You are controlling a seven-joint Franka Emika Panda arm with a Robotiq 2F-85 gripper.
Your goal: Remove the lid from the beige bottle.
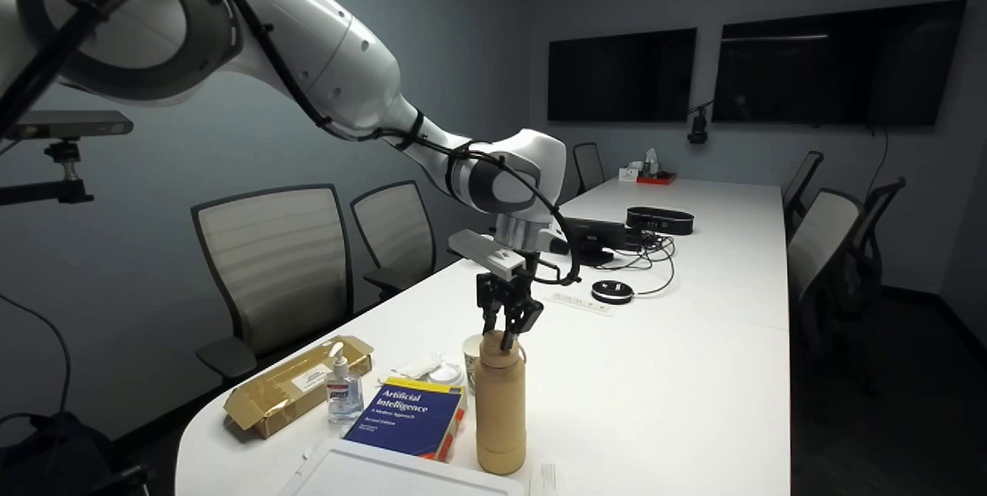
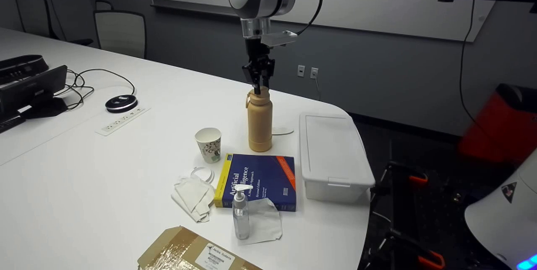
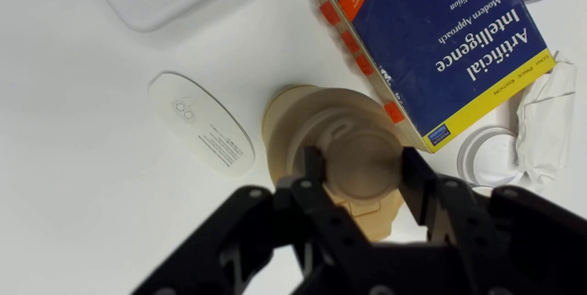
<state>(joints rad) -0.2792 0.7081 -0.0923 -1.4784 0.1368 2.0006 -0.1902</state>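
White plastic comes nearest: one storage box, flat-topped. Just past it, one beige bottle stands upright on the table, just beside one blue book. The bottle's one lid is seated on top, not yet off. One gripper points down over it, and its two fingers look clamped on the lid: the wrist view shows no clear gap at either side. I judge the hold is taken from above so a turn can follow the bottle's own axis. One carry loop sticks out between the fingers rather than under them, probably leaving smooth sides to press. No support shows against the bottle, so it could spin or rise with the lid; whether that lid twists or pulls off, I cannot tell. One sanitizer bottle, one paper cup, one white cup lid and one cardboard box sit around the book, apart from the bottle, perhaps to leave the arm room. Farther along lie one round black disc and one black oblong device, likely meeting gear. Two dark screens hang farthest away, presumably raised for everyone to see.
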